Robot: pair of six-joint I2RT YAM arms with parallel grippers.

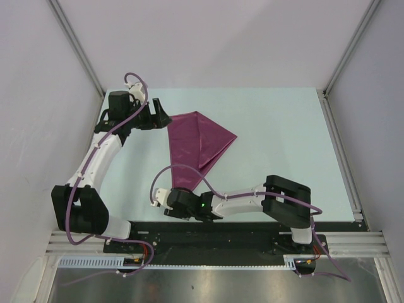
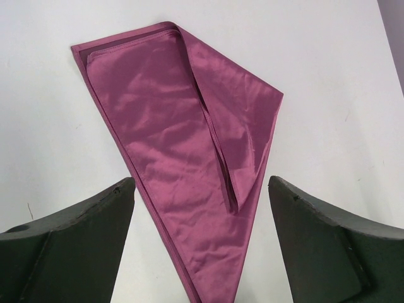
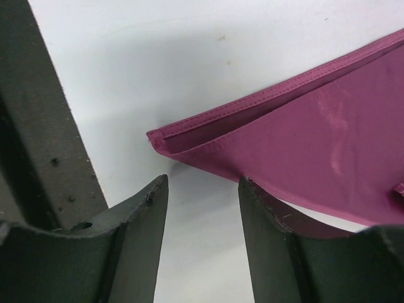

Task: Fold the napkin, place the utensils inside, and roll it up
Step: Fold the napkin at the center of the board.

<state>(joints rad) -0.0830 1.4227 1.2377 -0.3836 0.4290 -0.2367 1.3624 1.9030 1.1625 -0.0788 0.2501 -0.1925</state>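
At the table's (image 1: 278,139) middle, you have the napkin (image 1: 197,146) lying flat, folded to a plum triangle. Its long point faces the arm bases and its broad edge faces the far side.

- Left gripper (image 1: 159,113): sits by the napkin's far left corner. Jaws spread wide, nothing pinched. In your left wrist view one narrow tip of the cloth runs down between the two dark fingers (image 2: 95,221), with bare table on either side of it.
- Right gripper (image 3: 202,183): low at the napkin's near point. Jaws parted, and the gap between them shows bare table. The hemmed corner lies just beyond the fingertips, slightly raised over its own shadow. One finger (image 3: 278,252) hides part of the lower edge, so you cannot tell whether it touches.
- Cloth: creased, with one folded flap along the centre and double layers showing at the hem.
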